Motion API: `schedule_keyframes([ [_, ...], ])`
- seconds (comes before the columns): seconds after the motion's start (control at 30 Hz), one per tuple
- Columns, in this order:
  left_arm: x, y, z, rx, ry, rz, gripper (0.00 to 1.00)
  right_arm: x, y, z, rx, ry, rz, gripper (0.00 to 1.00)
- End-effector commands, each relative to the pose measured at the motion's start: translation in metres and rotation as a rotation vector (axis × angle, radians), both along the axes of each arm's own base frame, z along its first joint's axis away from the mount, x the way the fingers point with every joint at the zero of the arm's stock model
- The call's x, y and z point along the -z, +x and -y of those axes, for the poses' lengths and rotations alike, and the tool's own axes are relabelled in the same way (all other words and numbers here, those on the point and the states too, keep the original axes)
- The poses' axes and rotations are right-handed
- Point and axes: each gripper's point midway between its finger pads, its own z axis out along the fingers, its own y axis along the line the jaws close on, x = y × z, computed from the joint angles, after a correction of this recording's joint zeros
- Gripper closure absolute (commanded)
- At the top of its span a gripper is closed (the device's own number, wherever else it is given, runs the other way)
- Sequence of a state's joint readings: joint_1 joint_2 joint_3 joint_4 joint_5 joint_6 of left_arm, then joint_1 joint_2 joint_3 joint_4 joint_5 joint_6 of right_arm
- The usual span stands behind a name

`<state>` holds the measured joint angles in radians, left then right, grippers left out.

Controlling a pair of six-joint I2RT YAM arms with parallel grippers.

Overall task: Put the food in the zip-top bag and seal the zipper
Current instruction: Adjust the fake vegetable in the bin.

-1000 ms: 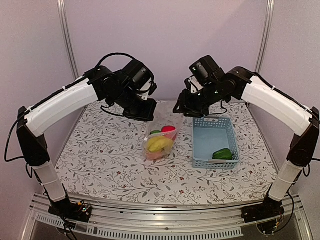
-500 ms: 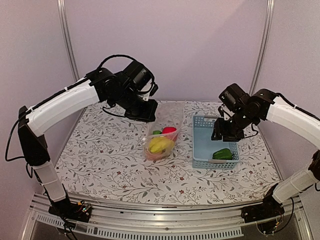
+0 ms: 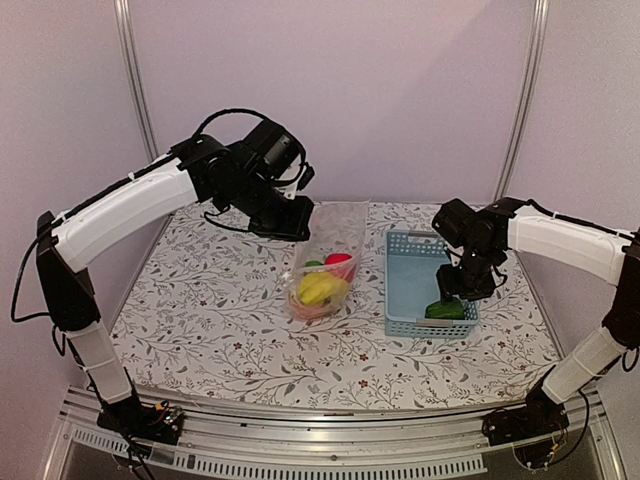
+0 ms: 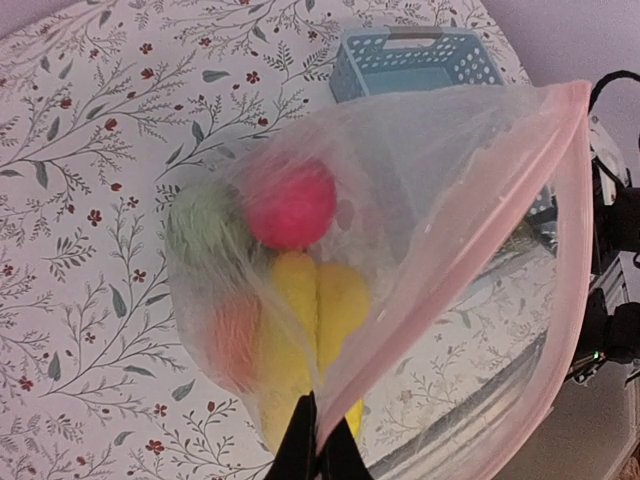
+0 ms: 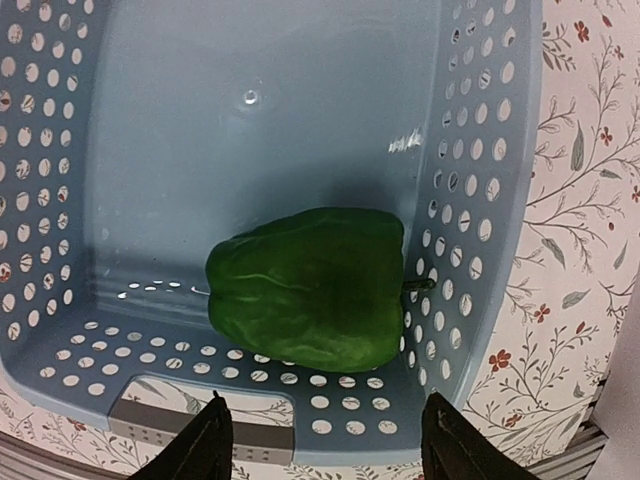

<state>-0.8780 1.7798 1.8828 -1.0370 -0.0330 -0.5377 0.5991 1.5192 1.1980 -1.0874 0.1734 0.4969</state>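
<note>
The clear zip-top bag (image 3: 335, 250) stands open in the table's middle, holding yellow bananas (image 3: 318, 288), a red piece (image 3: 338, 260), a green piece and an orange piece. In the left wrist view the bag (image 4: 440, 210) shows its pink zipper strip (image 4: 570, 250) and the bananas (image 4: 320, 310) through the plastic. My left gripper (image 3: 297, 225) is shut on the bag's mouth edge (image 4: 312, 420) and holds it up. A green pepper (image 3: 445, 308) lies in the blue basket (image 3: 410, 290). My right gripper (image 3: 458, 290) hovers open just above the pepper (image 5: 310, 288), fingertips (image 5: 215, 440) either side.
The blue mesh basket (image 5: 300, 100) stands right of the bag, with only the pepper inside. The flowered tablecloth (image 3: 200, 310) covers the table. The purple back wall stands behind both arms.
My right arm has swung from the bag's mouth rightward and down into the basket, over the green pepper. My left gripper has stayed holding the bag's edge.
</note>
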Motion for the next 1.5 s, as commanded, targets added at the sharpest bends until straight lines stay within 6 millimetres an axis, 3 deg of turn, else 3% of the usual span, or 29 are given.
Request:
schedule_keyframes([
  [0.0,-0.011,0.005,-0.005,-0.004,-0.019,0.019,1.00,0.013,0.016,0.005,-0.029,-0.055,0.001,0.35],
  [0.23,-0.008,0.010,-0.008,-0.014,-0.012,0.015,1.00,0.029,0.027,-0.003,-0.063,-0.050,-0.035,0.31],
  [0.5,-0.009,0.014,-0.008,-0.018,-0.023,0.014,1.00,0.055,0.026,-0.007,-0.063,-0.063,-0.110,0.29],
  [0.67,-0.013,0.019,-0.007,-0.021,-0.033,0.016,1.00,0.062,0.040,-0.016,-0.052,-0.047,-0.093,0.29],
  [0.9,-0.011,0.025,-0.006,-0.029,-0.029,0.015,1.00,0.052,0.088,-0.058,-0.016,0.079,-0.011,0.33],
  [1.07,-0.018,0.023,-0.009,-0.029,-0.037,0.020,1.00,0.007,0.099,-0.074,-0.008,0.167,0.033,0.28],
  [1.17,-0.017,0.022,-0.012,-0.035,-0.031,0.018,1.00,-0.020,0.105,-0.068,-0.029,0.179,0.093,0.25],
  [1.27,-0.015,0.020,-0.013,-0.036,-0.033,0.012,1.00,-0.020,0.115,-0.059,-0.029,0.176,0.120,0.25],
  [1.47,-0.017,0.017,-0.017,-0.041,-0.036,0.012,1.00,0.003,0.141,-0.059,0.020,0.192,0.135,0.31],
])
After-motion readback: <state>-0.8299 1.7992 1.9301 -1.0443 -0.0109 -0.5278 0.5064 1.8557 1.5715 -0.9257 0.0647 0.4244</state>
